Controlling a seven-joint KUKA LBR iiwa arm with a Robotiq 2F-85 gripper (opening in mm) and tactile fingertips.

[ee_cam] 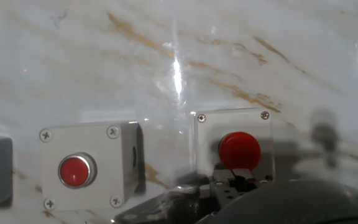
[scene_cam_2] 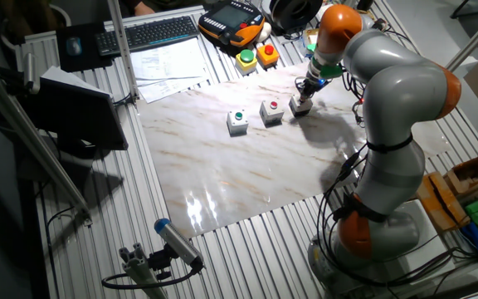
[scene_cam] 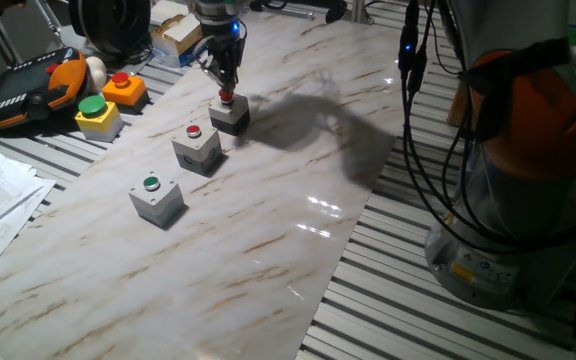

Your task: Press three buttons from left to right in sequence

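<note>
Here gripper [scene_cam: 226,90] touches red button [scene_cam: 226,97].

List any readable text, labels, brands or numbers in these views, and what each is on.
None can be read.
Printed sheets by the keyboard: lines of print, too small.
Yellow label on the robot base: too blurred.
Teach pendant: screen and markings too small.
The three grey button boxes carry no visible lettering.
</note>
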